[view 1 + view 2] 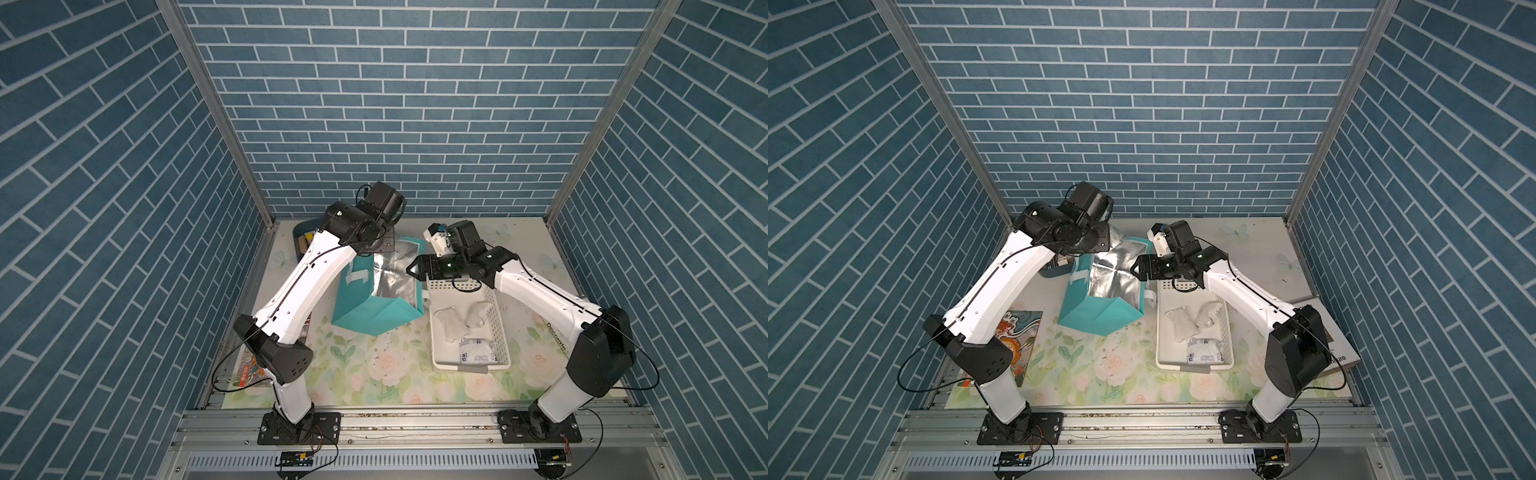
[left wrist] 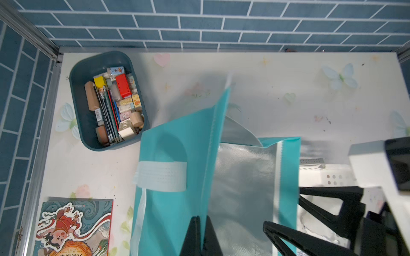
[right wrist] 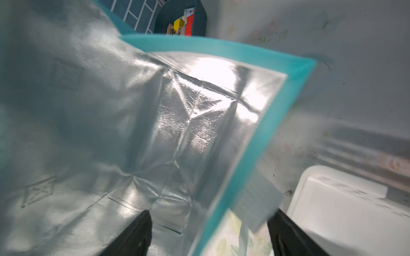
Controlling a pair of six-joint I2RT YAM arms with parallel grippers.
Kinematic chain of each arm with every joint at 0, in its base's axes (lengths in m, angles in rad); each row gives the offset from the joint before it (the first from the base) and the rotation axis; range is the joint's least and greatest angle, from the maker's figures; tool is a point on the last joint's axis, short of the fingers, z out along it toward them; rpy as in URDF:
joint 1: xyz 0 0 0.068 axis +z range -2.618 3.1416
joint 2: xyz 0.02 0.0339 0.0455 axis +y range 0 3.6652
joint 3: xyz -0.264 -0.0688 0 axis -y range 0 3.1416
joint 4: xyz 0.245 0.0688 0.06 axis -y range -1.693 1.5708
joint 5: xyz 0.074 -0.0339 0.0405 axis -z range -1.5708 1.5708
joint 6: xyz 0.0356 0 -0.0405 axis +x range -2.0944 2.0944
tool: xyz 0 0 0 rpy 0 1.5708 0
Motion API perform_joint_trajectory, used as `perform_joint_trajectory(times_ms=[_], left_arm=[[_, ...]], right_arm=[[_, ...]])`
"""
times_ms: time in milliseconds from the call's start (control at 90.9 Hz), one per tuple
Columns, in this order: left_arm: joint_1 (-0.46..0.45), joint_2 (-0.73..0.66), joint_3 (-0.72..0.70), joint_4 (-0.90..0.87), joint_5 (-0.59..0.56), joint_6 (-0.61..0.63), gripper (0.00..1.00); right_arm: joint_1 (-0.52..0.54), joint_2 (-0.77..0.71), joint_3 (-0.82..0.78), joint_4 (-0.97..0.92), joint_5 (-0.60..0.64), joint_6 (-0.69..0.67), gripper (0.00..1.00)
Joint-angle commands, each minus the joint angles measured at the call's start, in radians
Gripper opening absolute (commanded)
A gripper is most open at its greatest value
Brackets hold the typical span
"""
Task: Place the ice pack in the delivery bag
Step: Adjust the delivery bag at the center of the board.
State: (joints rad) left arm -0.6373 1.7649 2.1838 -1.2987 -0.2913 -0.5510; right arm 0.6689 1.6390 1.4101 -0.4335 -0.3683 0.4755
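The teal delivery bag (image 1: 365, 309) stands open mid-table, its silver lining (image 3: 177, 124) bare inside. My left gripper (image 2: 203, 221) is shut on the bag's left wall at the rim; in both top views its wrist hides the fingers. My right gripper (image 3: 210, 221) is open and straddles the bag's right wall, one finger inside the lining and one outside by the white strap; it also shows in a top view as the right gripper (image 1: 412, 268). It holds nothing. Three white ice packs lie in the white basket (image 1: 500, 332), among them an ice pack (image 1: 451, 328) and a printed ice pack (image 1: 1204, 353).
A dark-blue bin (image 2: 75, 88) of small colourful items sits in the far left corner. An illustrated book (image 2: 73, 226) lies at the left edge, another book (image 1: 1327, 336) under the right arm. Brick-patterned walls close three sides.
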Motion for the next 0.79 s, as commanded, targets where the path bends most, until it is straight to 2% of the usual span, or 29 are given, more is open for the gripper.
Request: perform_joint_trajectory(times_ms=[0, 110, 242, 363, 605, 682, 781], left_arm=[[0.001, -0.030, 0.004, -0.022, -0.021, 0.002, 0.00], [-0.003, -0.008, -0.032, -0.020, 0.038, -0.017, 0.00], [-0.018, 0.014, -0.056, -0.020, 0.044, -0.025, 0.00], [-0.026, 0.025, -0.054, -0.020, 0.047, -0.033, 0.00], [-0.027, 0.035, -0.072, -0.020, 0.039, -0.042, 0.00], [-0.028, 0.034, -0.067, -0.020, 0.037, -0.040, 0.00], [-0.025, 0.026, -0.048, -0.020, 0.024, -0.017, 0.00]], right_arm=[[0.011, -0.013, 0.001, 0.013, 0.014, 0.016, 0.83], [0.012, 0.027, 0.025, -0.040, 0.019, 0.012, 0.85], [0.012, 0.036, 0.032, -0.054, 0.020, 0.008, 0.86], [0.012, 0.037, 0.009, -0.050, 0.036, 0.004, 0.83], [0.011, 0.054, -0.059, -0.080, 0.095, -0.029, 0.45], [0.011, 0.047, -0.083, -0.058, 0.100, -0.028, 0.28], [0.011, 0.047, -0.103, -0.023, 0.073, -0.022, 0.24]])
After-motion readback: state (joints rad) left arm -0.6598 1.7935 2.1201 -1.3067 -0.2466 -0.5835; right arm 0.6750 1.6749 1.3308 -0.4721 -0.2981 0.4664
